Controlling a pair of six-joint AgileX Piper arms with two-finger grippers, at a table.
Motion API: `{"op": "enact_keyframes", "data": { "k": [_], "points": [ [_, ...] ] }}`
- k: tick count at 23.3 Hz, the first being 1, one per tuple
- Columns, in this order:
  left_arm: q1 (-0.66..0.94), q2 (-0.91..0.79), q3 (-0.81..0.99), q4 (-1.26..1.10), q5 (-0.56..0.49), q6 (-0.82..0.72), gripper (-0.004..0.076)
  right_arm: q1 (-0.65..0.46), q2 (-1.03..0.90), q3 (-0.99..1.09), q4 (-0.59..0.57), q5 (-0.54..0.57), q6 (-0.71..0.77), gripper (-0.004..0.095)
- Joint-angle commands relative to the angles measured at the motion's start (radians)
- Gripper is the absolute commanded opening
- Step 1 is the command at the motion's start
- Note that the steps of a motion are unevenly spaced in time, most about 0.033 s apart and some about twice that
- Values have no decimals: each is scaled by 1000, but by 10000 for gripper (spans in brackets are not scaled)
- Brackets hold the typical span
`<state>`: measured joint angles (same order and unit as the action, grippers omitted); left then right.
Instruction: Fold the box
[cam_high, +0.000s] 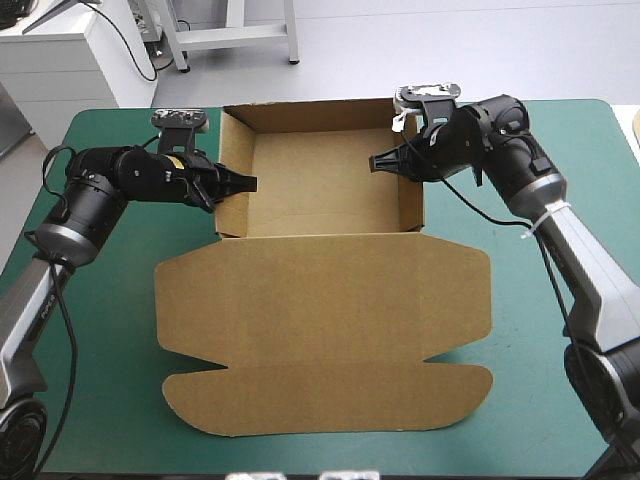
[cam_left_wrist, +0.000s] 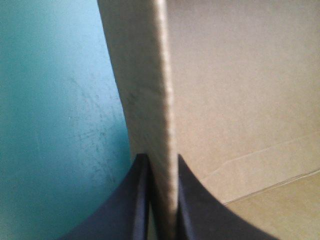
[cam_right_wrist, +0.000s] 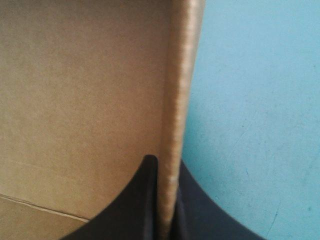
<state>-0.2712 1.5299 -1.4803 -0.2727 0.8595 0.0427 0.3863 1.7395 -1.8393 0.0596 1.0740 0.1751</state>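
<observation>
The brown box (cam_high: 330, 190) stands as an open tray at the table's far middle, walls raised, its lid (cam_high: 325, 335) lying flat toward the near edge. My left gripper (cam_high: 238, 183) is shut on the box's left wall (cam_left_wrist: 150, 100); one black finger (cam_left_wrist: 127, 200) is outside it, the other inside. My right gripper (cam_high: 385, 160) is shut on the right wall (cam_right_wrist: 180, 100), a finger (cam_right_wrist: 140, 200) on the tray's inner side and the other on the outer side. Both wrist views show the wall's top edge running ahead from between the fingers.
The teal-green cover (cam_high: 90, 330) is bare on both sides of the lid. The tray's far wall (cam_high: 310, 115) sits close to the table's far edge.
</observation>
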Motion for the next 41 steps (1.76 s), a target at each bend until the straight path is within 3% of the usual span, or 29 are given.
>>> {"op": "enact_keyframes", "data": {
  "k": [1, 10, 24, 27, 29, 30, 32, 38, 41],
  "points": [
    [-18, -32, -32, -96, -37, -6, -8, 20, -43, -29, 108, -46, -31, -19],
    [-18, 86, -32, -89, 74, -16, -8, 20, 75, -29, 119, 30, -31, -19],
    [-29, 217, -32, -2, 123, -43, -8, 20, 197, -29, 122, 19, -25, -16],
    [-29, 217, -32, -11, 123, -43, -3, 20, 197, -29, 109, 24, -25, 33],
    [-29, 217, -32, -11, 138, -43, 42, 20, 197, -29, 94, 31, -25, 167],
    [-29, 217, -32, -11, 148, -43, 107, 20, 197, -29, 80, 34, -25, 280],
    [-29, 217, -32, -11, 165, -43, 194, 20, 197, -29, 69, 39, -25, 381],
    [-29, 217, -43, -11, 196, -43, 480, 20, 197, -57, 1, 89, -24, 426],
    [-29, 217, -111, -3, 250, -43, 480, 20, 197, -137, -50, 155, -23, 426]
  ]
}}
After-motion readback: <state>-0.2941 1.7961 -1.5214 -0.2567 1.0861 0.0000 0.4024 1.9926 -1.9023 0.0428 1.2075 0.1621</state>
